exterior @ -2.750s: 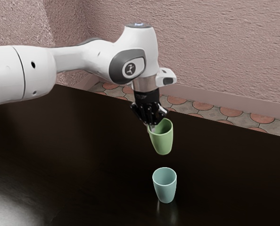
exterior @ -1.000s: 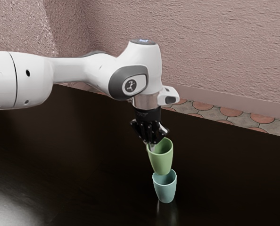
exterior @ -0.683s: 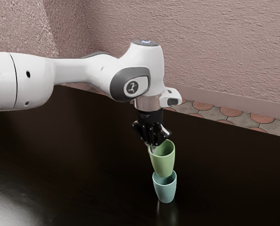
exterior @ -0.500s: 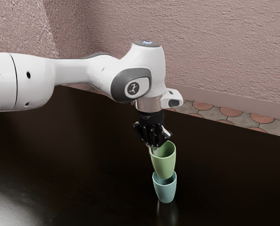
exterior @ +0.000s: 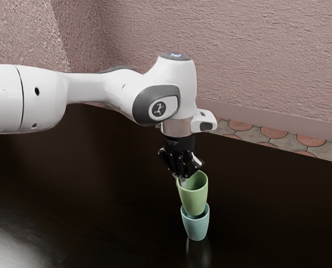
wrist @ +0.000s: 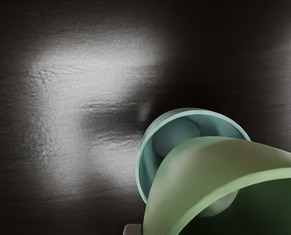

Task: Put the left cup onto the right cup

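The green cup (exterior: 193, 193) sits nested in the teal cup (exterior: 195, 226).
The tool (exterior: 183, 176) grips its rim at 10 o'clock; smooth, pale and tapered, it leans toward 11 o'clock, base inside the upright teal cup on the dark desk (exterior: 71, 195).

wall (exterior: 266, 44): pink stucco | floor (exterior: 300, 139): terracotta tiles | table (exterior: 71, 184): dark, glossy
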Action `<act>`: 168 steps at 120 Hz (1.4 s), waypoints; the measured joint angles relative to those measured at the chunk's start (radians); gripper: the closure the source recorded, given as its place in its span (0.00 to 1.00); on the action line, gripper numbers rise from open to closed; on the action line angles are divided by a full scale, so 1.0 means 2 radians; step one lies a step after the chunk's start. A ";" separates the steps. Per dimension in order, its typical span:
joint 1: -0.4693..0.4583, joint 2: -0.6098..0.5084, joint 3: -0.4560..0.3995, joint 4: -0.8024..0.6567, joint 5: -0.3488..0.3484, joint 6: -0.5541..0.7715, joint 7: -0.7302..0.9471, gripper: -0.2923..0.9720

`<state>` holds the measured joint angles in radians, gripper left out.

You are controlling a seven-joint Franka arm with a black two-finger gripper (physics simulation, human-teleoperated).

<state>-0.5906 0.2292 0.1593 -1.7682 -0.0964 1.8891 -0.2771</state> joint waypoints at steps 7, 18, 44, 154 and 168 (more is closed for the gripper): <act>0.000 0.001 0.000 0.000 0.000 0.001 0.000 0.85; 0.000 0.002 0.000 -0.001 0.000 0.001 0.000 0.85; 0.001 0.006 0.000 -0.001 -0.001 0.002 0.000 0.85; 0.000 0.024 0.000 -0.001 -0.004 0.015 -0.005 0.85; 0.000 0.025 0.000 -0.001 -0.004 0.017 -0.005 0.85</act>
<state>-0.5907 0.2787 0.1594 -1.7705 -0.1044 1.9221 -0.2874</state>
